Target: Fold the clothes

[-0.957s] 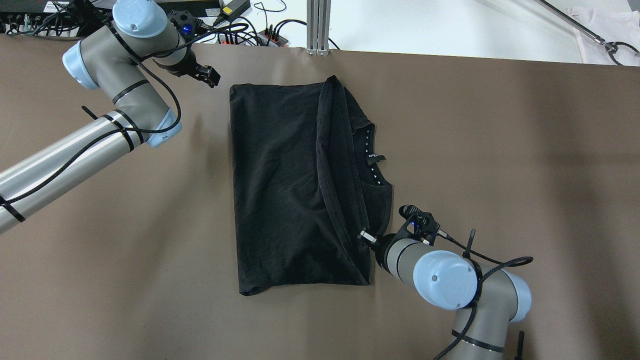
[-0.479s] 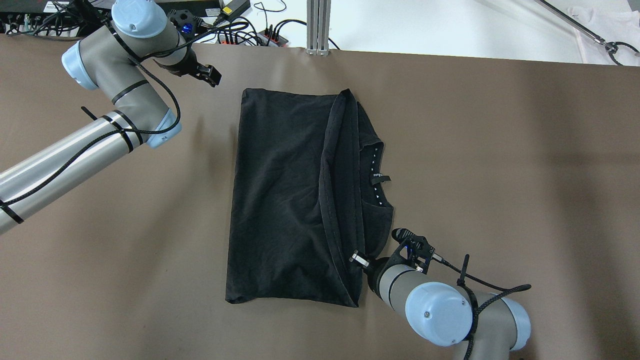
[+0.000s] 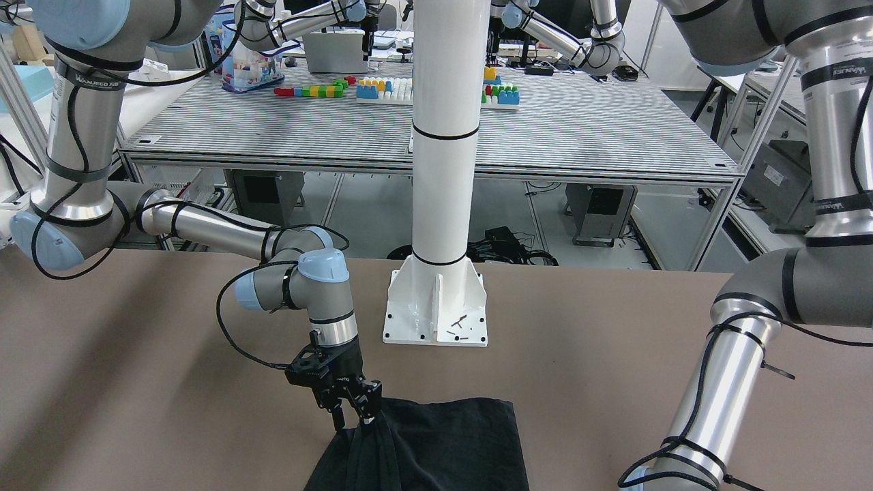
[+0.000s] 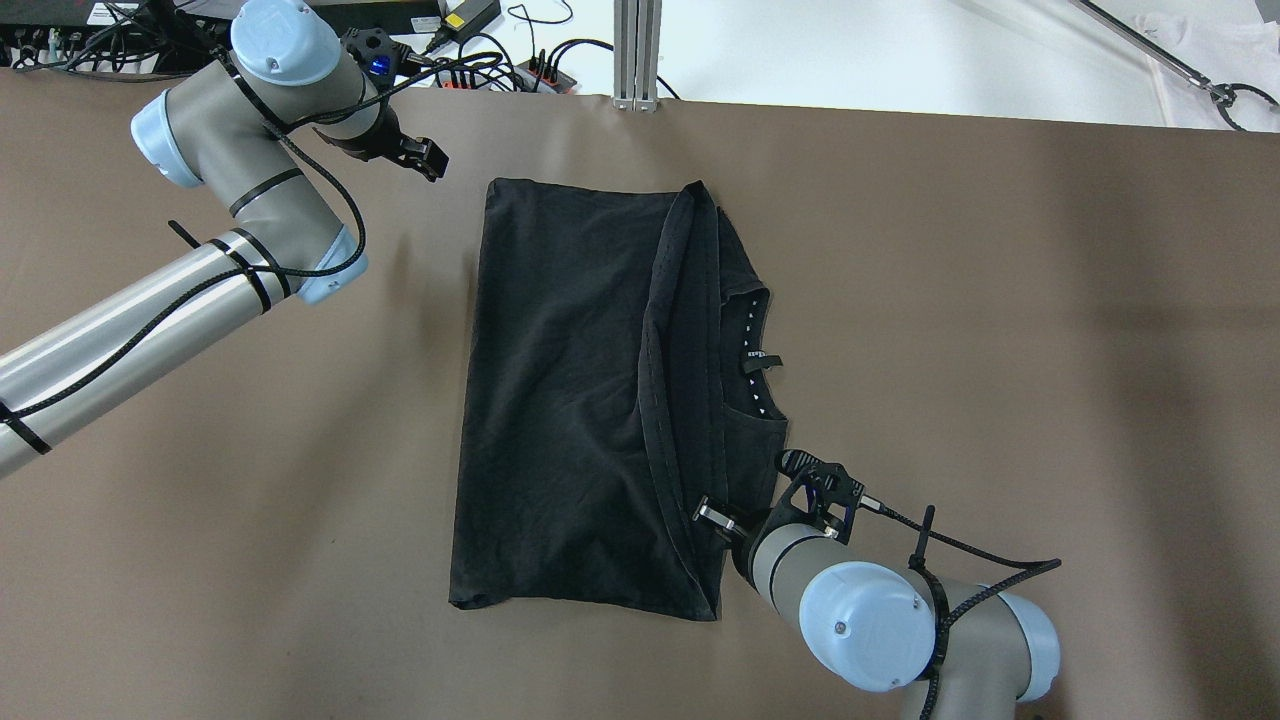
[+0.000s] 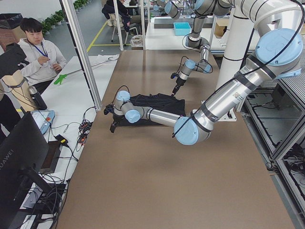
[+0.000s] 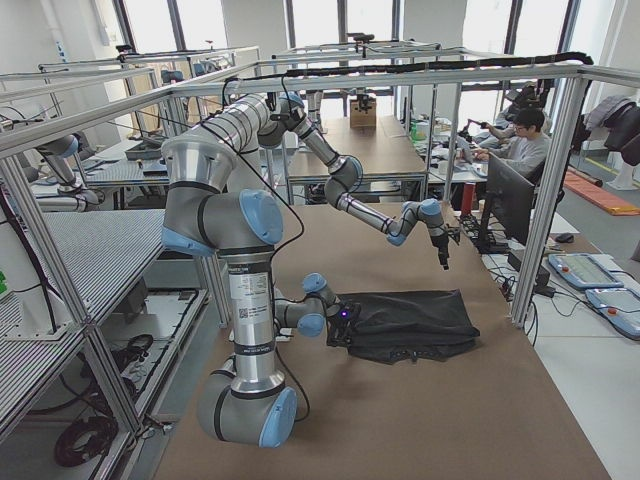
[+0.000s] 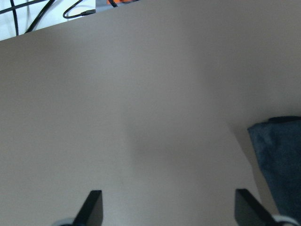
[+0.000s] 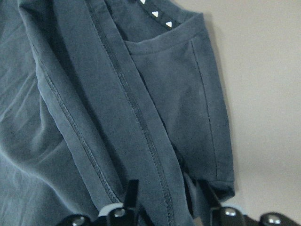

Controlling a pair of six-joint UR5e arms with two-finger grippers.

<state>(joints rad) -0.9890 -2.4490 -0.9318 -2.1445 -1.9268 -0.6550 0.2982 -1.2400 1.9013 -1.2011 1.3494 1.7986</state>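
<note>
Two hands are seemingly working mid-fold: from the front, the right hand (image 3: 354,414) is letting go of the clothes (image 3: 443,443) at a hem beneath it; overhead, the spread left hand (image 4: 428,162) is hovering beside their far corner, likely needing to grasp it.

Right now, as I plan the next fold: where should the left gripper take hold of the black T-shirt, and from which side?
Probably the far left corner of the black T-shirt, coming in low from its left side. That corner lies flat, free and nearest the open left gripper; the right gripper is at the near hemmed edge.
</note>
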